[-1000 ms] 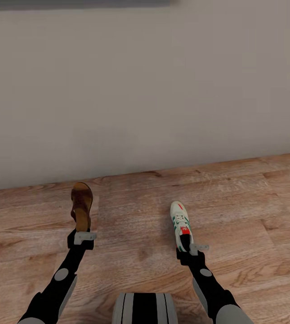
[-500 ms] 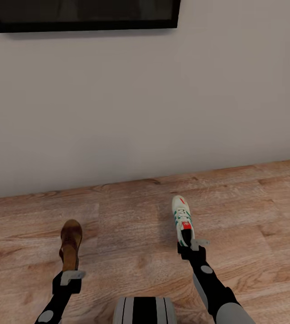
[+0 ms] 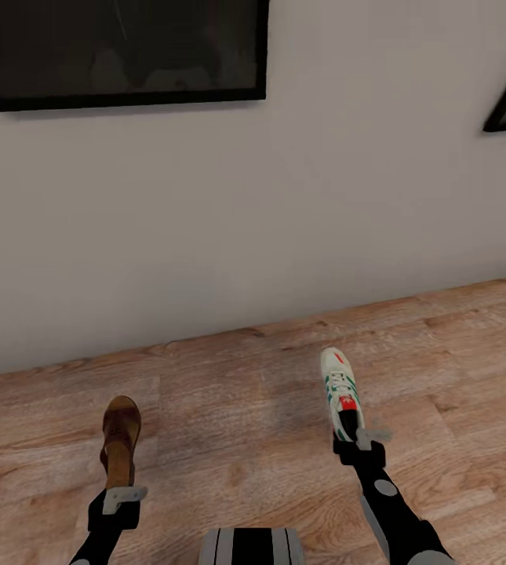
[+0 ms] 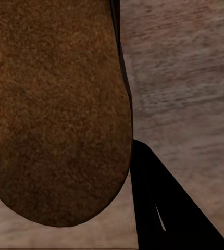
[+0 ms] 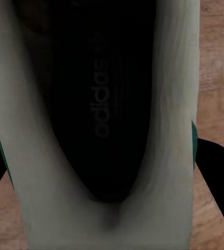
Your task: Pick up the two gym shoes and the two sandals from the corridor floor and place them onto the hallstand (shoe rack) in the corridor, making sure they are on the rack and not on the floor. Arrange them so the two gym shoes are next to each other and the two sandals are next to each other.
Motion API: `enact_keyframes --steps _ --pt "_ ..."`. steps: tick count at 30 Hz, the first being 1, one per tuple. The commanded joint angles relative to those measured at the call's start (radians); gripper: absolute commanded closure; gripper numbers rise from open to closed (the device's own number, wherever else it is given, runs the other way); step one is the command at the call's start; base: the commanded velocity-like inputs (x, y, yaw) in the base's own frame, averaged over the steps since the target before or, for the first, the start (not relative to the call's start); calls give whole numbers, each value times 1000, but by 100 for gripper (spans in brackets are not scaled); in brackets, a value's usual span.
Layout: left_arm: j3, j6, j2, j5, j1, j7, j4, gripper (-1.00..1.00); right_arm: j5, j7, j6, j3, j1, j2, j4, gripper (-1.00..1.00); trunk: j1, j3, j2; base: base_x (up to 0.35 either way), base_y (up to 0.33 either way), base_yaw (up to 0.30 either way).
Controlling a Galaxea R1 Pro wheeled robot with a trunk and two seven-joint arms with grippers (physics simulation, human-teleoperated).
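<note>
Head view: the left claw [image 3: 119,490] pinches a brown sandal [image 3: 119,439] by its heel, holding it above the wood floor [image 3: 237,424] on the left. The right claw [image 3: 358,438] pinches a white gym shoe [image 3: 340,388] with green stripes by its heel, on the right. Far behind them stands a pale wall [image 3: 284,204] with two dark frames [image 3: 119,51].

Both black arms reach forward, low in the head view, grey wrist brackets visible. Left gripper [image 3: 117,493] sits drawn back near the base, jaws clamped on the heel of a dark brown woven-leather sandal [image 3: 119,440]. Right gripper [image 3: 356,439] extends further out, jaws closed on the heel of a white green-striped sneaker [image 3: 340,390].
</note>
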State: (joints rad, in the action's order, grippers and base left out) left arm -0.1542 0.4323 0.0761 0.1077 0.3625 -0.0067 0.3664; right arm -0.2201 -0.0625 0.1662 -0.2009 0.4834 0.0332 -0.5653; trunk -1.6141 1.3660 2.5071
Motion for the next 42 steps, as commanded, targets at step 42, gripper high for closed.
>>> enact_keyframes --steps 42 --pt "-9 89 -9 -14 -151 -3 -9 100 -3 -3 209 -11 -243 -20 94 100 56 -206 -84 0 0 -170"
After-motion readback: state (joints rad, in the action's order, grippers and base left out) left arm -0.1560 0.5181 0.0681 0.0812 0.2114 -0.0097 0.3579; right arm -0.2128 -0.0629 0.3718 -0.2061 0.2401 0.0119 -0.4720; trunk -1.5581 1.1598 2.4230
